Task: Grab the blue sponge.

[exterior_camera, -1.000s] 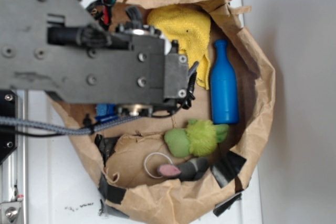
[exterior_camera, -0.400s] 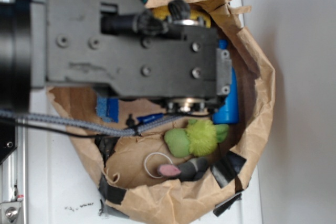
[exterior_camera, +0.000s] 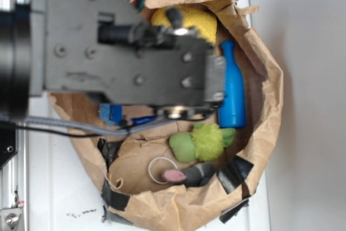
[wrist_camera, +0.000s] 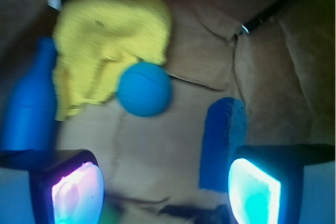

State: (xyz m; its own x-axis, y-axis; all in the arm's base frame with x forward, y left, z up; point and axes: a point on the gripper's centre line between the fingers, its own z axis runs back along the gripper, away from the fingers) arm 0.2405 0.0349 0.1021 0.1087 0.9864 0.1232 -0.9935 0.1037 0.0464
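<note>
The blue sponge [wrist_camera: 223,142] lies flat on the brown paper floor of the bag [exterior_camera: 267,79], just ahead of the tool's [wrist_camera: 165,190] right pad. The tool hangs open with nothing between its 2 fingers. A teal ball [wrist_camera: 144,88] sits near the sponge, touching the yellow cloth [wrist_camera: 107,51]; the blue bottle [wrist_camera: 29,103] lies beyond.

A yellow cloth [wrist_camera: 107,40] lies crumpled in a brown paper bag [exterior_camera: 265,79], with a blue bottle [exterior_camera: 232,87] beside it and a teal ball [wrist_camera: 144,88] touching its edge. A green plush toy [exterior_camera: 201,142] and a grey mouse toy [exterior_camera: 189,174] lie near the bottle's base.
</note>
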